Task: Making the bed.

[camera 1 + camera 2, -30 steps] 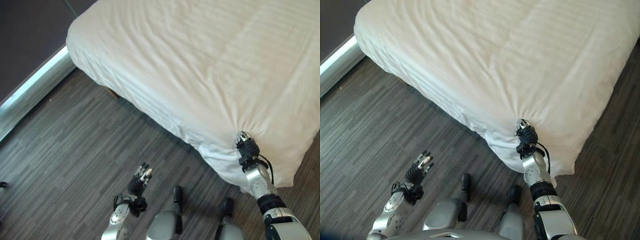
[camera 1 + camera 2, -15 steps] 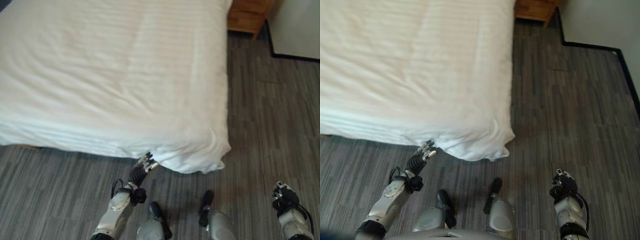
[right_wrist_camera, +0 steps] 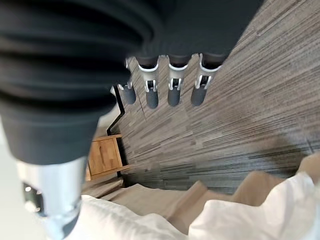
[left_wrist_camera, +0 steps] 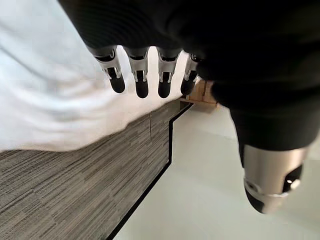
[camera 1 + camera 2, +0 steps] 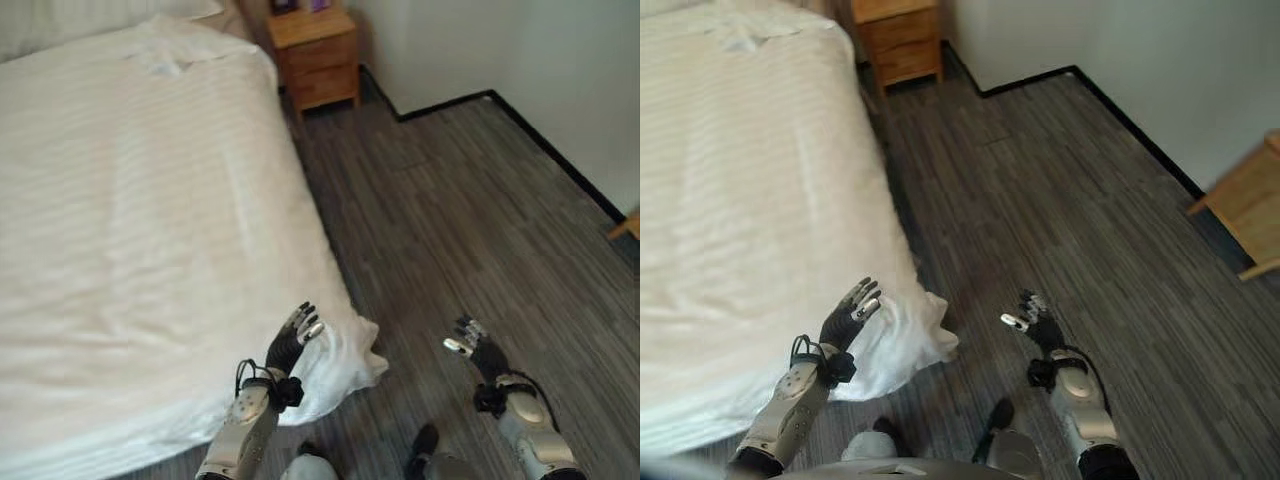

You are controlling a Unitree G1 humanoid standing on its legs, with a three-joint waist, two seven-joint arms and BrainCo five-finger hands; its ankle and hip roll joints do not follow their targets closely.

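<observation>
Lengthwise, white bed [image 5: 130, 220] runs toward wooden nightstand [image 5: 315, 55]; corner bunched.

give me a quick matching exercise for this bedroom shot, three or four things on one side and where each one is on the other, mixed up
Things:
1. left hand
2. right hand
3. nightstand
4. duvet corner

Places:
A. by the wall, at the bed's far end
B. open above the bare floor
C. hanging over the bed's near edge
D. open above the white bedding

Pairs: 1-D, 2-B, 3-A, 4-C
</observation>
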